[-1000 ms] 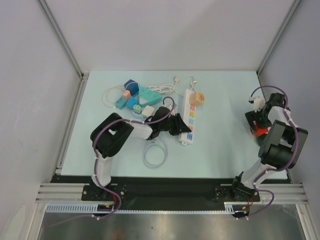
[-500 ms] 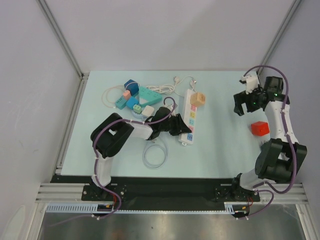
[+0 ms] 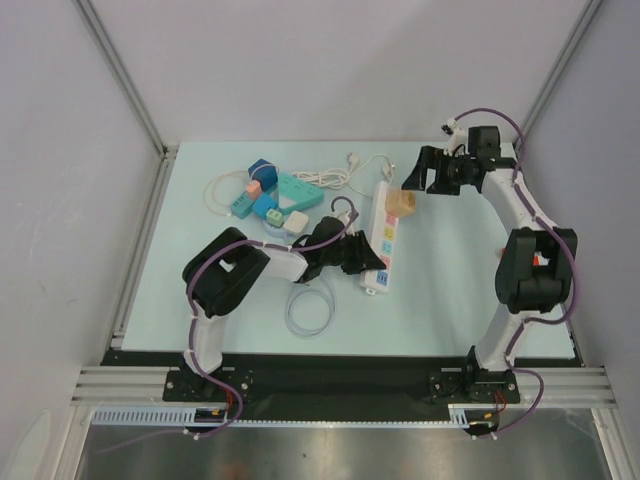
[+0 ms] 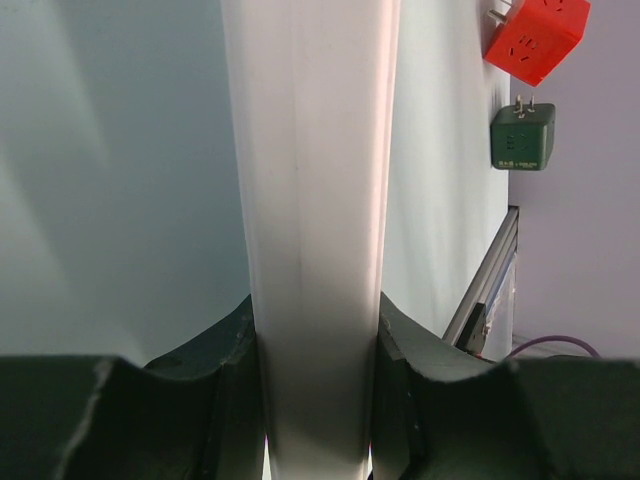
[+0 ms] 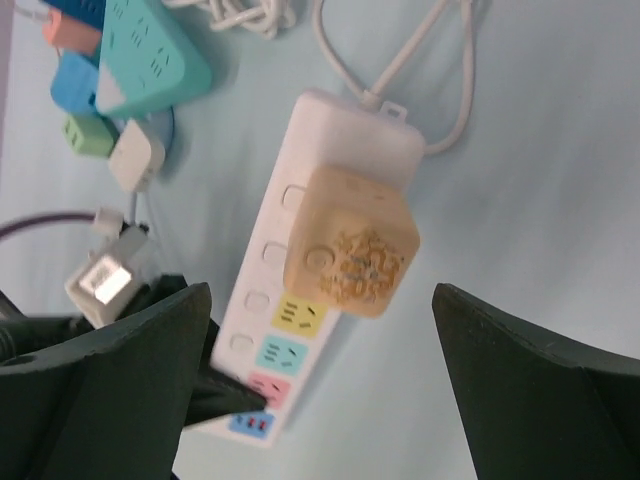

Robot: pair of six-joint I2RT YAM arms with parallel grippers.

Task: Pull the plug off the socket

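Observation:
A white power strip (image 3: 380, 235) lies mid-table with a tan cube plug (image 3: 401, 201) seated in its far end. My left gripper (image 3: 362, 258) is shut on the strip's near end. In the left wrist view the strip (image 4: 315, 180) fills the gap between the fingers of this gripper (image 4: 315, 340). My right gripper (image 3: 425, 172) is open and empty, hovering just right of and beyond the plug. In the right wrist view the plug (image 5: 350, 240) and strip (image 5: 262, 290) lie between the spread fingers of that gripper (image 5: 320, 330), apart from both.
A teal strip with small adapters (image 3: 285, 192) and white cable (image 3: 335, 178) lie far left. A cable coil (image 3: 310, 305) sits near the left arm. A red cube adapter (image 4: 535, 38) and green adapter (image 4: 522, 137) lie at the right edge.
My right arm has swung from the table's right side, away from the red cube, to the far middle by the tan plug. My left gripper has stayed shut on the strip.

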